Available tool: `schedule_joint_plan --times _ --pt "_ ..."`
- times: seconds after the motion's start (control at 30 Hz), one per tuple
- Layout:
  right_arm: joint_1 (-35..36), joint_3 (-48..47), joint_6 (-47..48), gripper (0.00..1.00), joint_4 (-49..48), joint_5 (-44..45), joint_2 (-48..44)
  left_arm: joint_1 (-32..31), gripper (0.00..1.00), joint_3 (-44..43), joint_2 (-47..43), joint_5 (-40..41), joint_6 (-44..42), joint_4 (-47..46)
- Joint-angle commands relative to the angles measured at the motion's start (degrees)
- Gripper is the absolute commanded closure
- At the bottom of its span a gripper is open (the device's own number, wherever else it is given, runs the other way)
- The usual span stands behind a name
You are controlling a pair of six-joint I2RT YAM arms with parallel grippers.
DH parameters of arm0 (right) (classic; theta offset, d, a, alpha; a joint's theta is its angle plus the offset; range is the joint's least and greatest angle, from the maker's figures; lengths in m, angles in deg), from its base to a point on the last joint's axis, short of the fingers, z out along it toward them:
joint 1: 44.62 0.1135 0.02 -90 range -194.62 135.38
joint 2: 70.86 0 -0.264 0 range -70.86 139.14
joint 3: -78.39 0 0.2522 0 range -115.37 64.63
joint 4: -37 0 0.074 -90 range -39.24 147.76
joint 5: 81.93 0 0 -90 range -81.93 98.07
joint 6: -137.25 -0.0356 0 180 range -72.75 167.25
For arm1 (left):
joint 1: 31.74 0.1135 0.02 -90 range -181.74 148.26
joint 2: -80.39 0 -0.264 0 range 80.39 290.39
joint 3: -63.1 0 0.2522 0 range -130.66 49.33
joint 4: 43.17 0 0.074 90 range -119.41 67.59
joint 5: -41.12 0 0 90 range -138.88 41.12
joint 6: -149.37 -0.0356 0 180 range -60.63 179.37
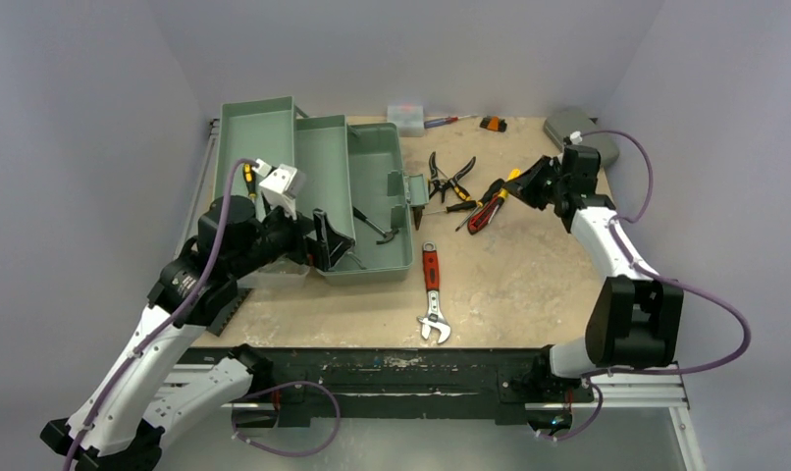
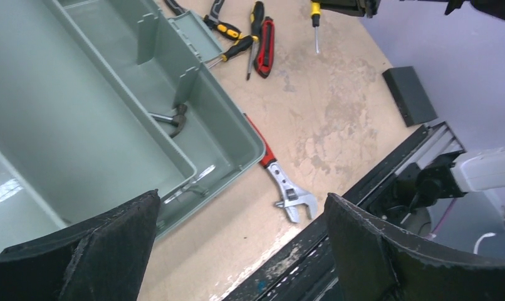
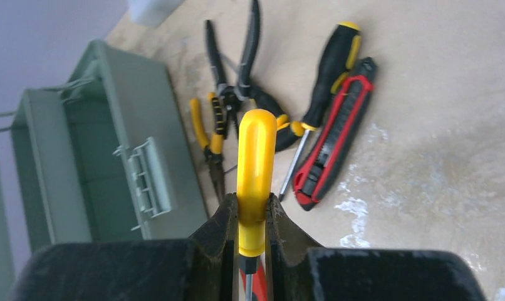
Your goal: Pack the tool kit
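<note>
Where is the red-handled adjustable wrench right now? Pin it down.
In the top view the red-handled adjustable wrench lies flat on the table, just right of the near corner of the open toolbox, head pointing at the near edge.

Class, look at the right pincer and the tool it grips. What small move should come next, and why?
Probably begin carrying the yellow-handled screwdriver toward the toolbox. The right pincer is shut on its handle, the red utility knife lies close beside it, and the toolbox stands open to that arm's left.
</note>
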Motion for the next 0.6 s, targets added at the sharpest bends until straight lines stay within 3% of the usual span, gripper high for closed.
schedule_joint_plan --times 0.0,0.37,0.57 --pt "0.0 1.1 2.8 1.0 -7.3 -10.7 -4.7 0.1 0.01 1.0 2.2 -6.5 6.6 -6.8" --pt "0.8 5.9 2.3 1.0 -13.0 -22.8 -12.5 -6.5 0.02 -2.1 9.7 -7.0 9.7 -14.0" --pt "7.2 8.3 0.2 1.0 -17.6 -24.0 -17.7 -9.8 0.03 -3.9 14.7 -6.8 11.0 -17.6"
